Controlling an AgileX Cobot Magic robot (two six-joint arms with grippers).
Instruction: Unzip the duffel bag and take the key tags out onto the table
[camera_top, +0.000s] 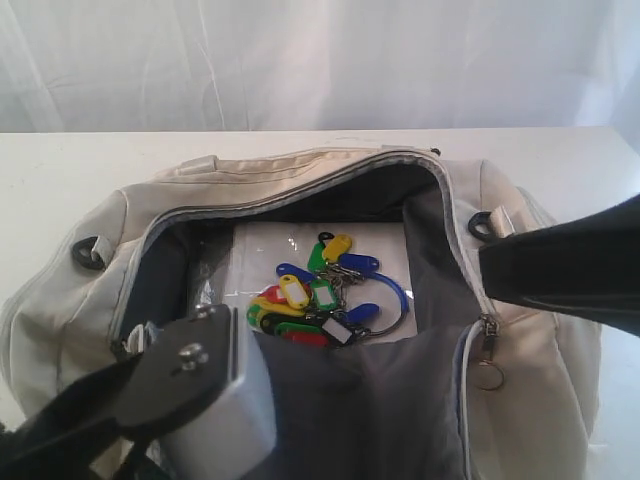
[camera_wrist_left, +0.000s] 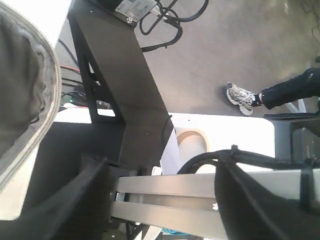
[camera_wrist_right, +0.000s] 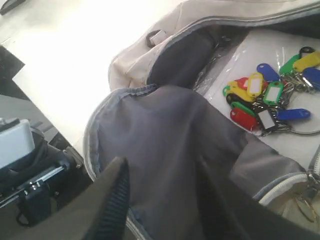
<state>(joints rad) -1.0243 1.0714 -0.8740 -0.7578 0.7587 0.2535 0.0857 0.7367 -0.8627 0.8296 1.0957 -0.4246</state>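
The cream bag (camera_top: 330, 175) lies unzipped on the white table (camera_top: 60, 170). The tags (camera_top: 320, 300), blue, yellow, red and green, are bunched inside it on a white sheet (camera_top: 260, 250). A grey lining flap (camera_top: 360, 400) sags just in front of them. The left gripper (camera_wrist_left: 165, 157) stands wide with nothing in it. The right gripper (camera_wrist_right: 162, 170) is in the air above the bag, not pinching the flap. A white curtain (camera_top: 300, 60) hangs behind.

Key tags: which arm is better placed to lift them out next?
Right, likely: its hand hangs over the open cream fabric duffel bag, colourful plastic key tags in its wrist view; the left wrist view faces the floor.
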